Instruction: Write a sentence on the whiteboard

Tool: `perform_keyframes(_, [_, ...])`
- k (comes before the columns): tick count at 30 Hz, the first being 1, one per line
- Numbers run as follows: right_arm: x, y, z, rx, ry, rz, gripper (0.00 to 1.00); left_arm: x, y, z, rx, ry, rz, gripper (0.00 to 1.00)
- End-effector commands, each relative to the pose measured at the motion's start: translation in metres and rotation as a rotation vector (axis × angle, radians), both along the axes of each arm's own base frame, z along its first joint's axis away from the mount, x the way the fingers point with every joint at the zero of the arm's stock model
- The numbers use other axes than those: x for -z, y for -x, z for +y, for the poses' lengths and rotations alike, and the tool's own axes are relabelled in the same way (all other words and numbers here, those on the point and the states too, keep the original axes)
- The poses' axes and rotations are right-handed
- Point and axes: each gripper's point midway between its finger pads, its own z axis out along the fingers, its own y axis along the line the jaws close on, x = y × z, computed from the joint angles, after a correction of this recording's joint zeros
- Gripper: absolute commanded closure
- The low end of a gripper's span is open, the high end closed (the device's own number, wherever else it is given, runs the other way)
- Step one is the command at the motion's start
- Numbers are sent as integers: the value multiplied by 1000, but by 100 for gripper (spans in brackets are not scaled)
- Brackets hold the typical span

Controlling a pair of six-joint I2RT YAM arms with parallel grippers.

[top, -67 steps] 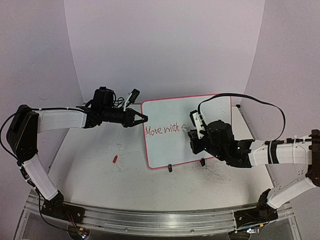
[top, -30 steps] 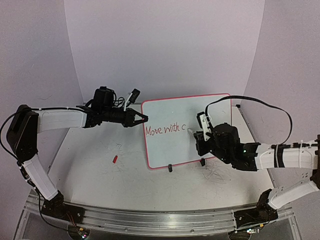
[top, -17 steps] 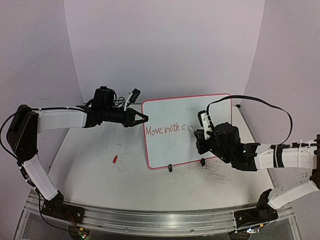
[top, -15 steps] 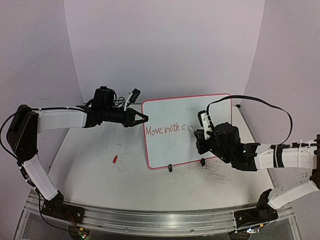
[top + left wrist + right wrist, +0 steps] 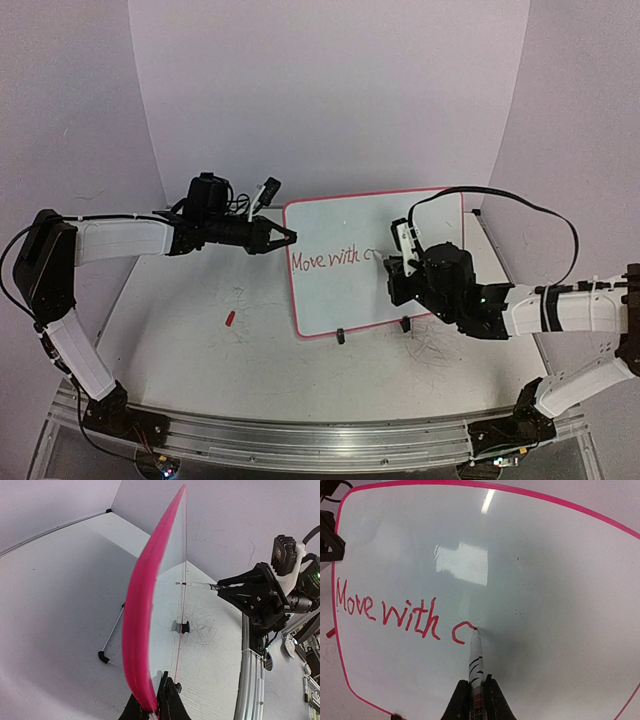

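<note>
The whiteboard stands tilted on the table, with a red rim and a glossy white face. My left gripper is shut on its left rim, and the left wrist view shows the pink edge pinched between the jaws. The sentence reads "Move with c" in red. My right gripper is shut on a white marker. The marker's red tip touches the board at the upper end of the "c". The marker also shows in the left wrist view.
A small red marker cap lies on the table left of the board. Two black clip feet hold the board's lower edge. Grey scribbles mark the table near the right arm. A thin stand leg props the board from behind.
A red "c" was already there after "with". The right gripper and marker shifted right, then slightly back, so the tip is now at the top of the "c". The left arm has not moved.
</note>
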Motion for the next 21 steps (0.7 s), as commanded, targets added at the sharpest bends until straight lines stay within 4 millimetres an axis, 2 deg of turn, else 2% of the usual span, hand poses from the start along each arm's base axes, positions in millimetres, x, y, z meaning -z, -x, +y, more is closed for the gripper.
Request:
perform_keyframes(1, [-22,-10,3,28,-43,-47,100,-1,-25,11,-115,-92,-140,100])
perform_keyframes(12, [0,-5,-2,29,4,15,100,0,-26,11,-115,-97,-139,100])
perform_keyframes(21, [8,-1,-6,30,17,41,100,0,-26,11,-115,-101,-142,100])
